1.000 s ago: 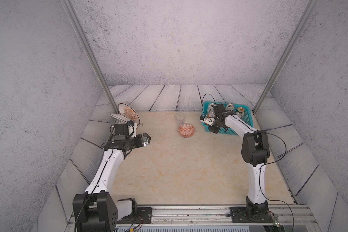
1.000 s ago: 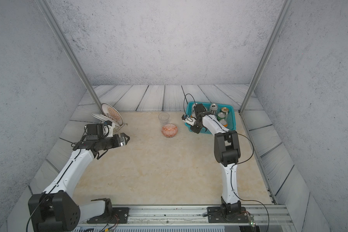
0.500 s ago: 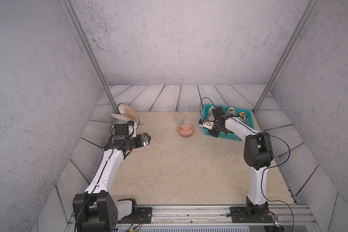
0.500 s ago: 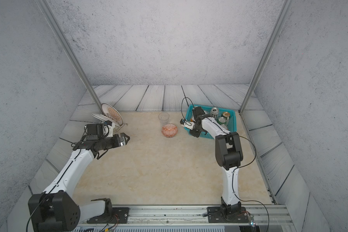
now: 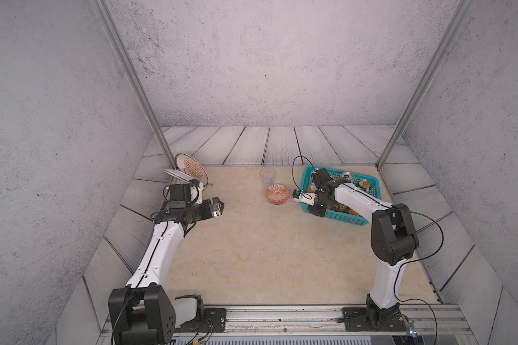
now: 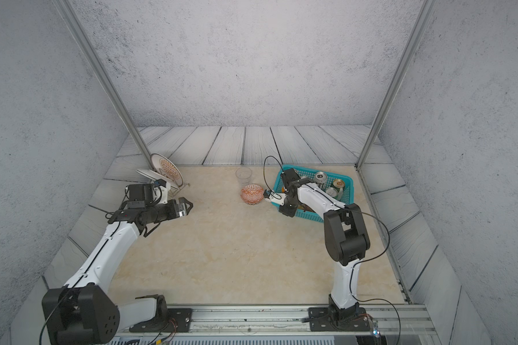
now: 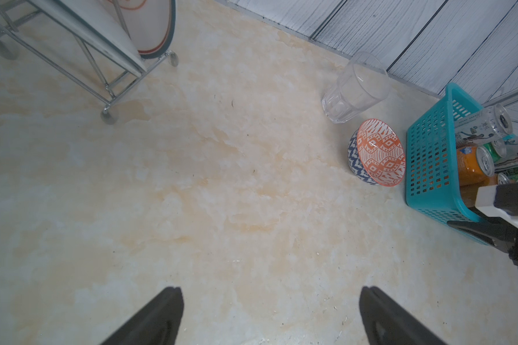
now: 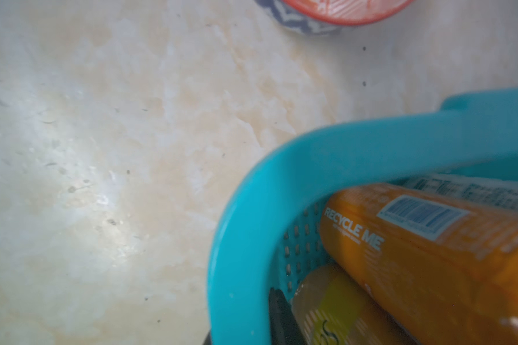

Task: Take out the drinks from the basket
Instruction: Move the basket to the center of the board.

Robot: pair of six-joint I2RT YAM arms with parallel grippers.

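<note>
The teal basket [image 5: 348, 220] [image 6: 310, 217] stands at the back right of the table. My right gripper [image 5: 315, 211] [image 6: 286, 210] is shut on its near left corner. In the right wrist view one finger [image 8: 281, 316] is inside the basket's rim [image 8: 281, 167] and the other is outside it. Several drinks are in the basket: silver-topped cans [image 5: 347, 176], a gold-topped can [image 5: 364, 183] and an orange can [image 8: 431, 254] [image 7: 473, 165] lying on another can [image 8: 335, 304]. My left gripper [image 5: 220, 206] [image 7: 271, 291] hangs open and empty over the left of the table.
An orange-patterned bowl [image 5: 277, 194] [image 7: 377, 152] sits just left of the basket. A clear glass cup [image 5: 267, 176] [image 7: 353, 86] stands behind the bowl. A wire rack with plates [image 5: 190, 167] is at the back left corner.
My right gripper has closed on the basket's corner, and the basket has shifted toward the front with it. The left arm has not moved.
</note>
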